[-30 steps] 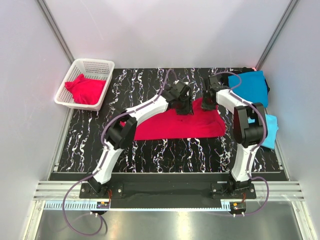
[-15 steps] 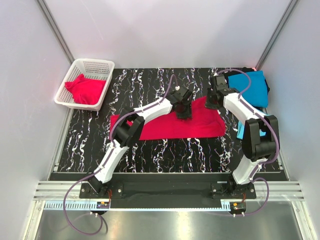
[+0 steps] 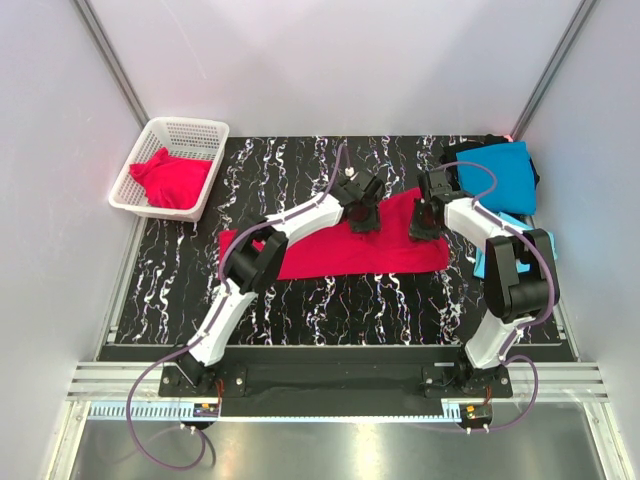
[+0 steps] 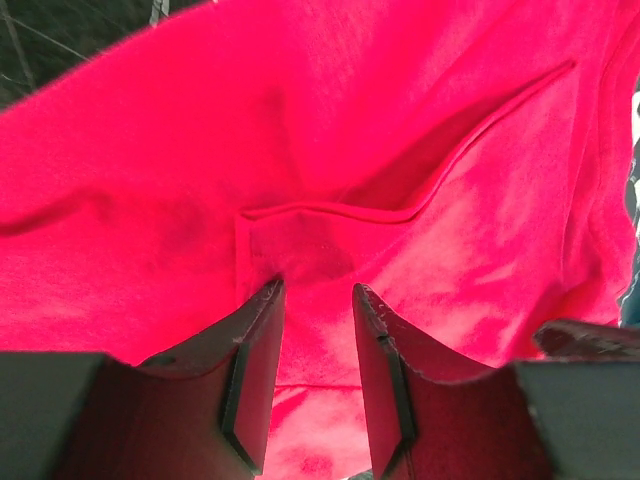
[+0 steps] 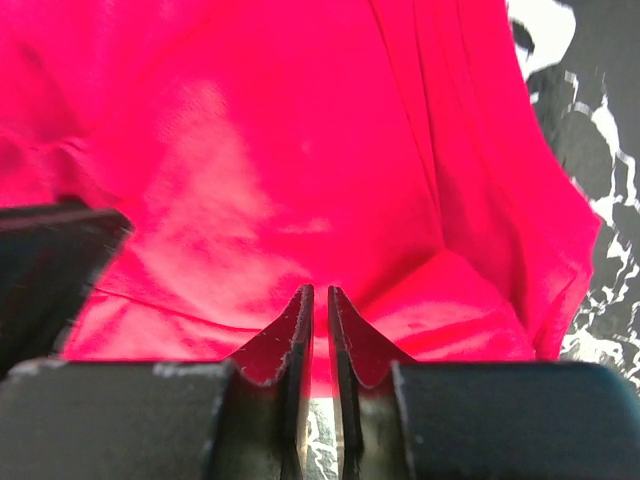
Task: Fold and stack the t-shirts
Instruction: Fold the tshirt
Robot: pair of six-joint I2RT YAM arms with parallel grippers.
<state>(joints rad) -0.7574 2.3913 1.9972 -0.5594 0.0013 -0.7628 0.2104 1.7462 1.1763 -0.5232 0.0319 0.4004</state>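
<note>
A crimson-red t-shirt [image 3: 330, 252] lies spread in a wide band across the middle of the table. My left gripper [image 3: 362, 216] hangs over its far edge, jaws a little apart with nothing between them; the left wrist view shows my left gripper [image 4: 315, 290] over red cloth [image 4: 400, 120] with a hemmed fold. My right gripper [image 3: 425, 222] is low over the shirt's right end. In the right wrist view my right gripper [image 5: 320, 292] is almost shut, only a thin slit showing, over red cloth [image 5: 250, 150]. A teal-blue shirt [image 3: 500, 172] lies folded at the back right. A sky-blue one [image 3: 512, 220] peeks out beside the right arm.
A white mesh basket [image 3: 205, 127] at the back left holds another red shirt [image 3: 170, 178]. The black marble table [image 3: 330, 310] lies between light walls with metal posts at the back corners.
My right gripper has come nearer and lower, onto the shirt's right end. My left gripper has shifted slightly toward the back. The red shirt now reaches further left.
</note>
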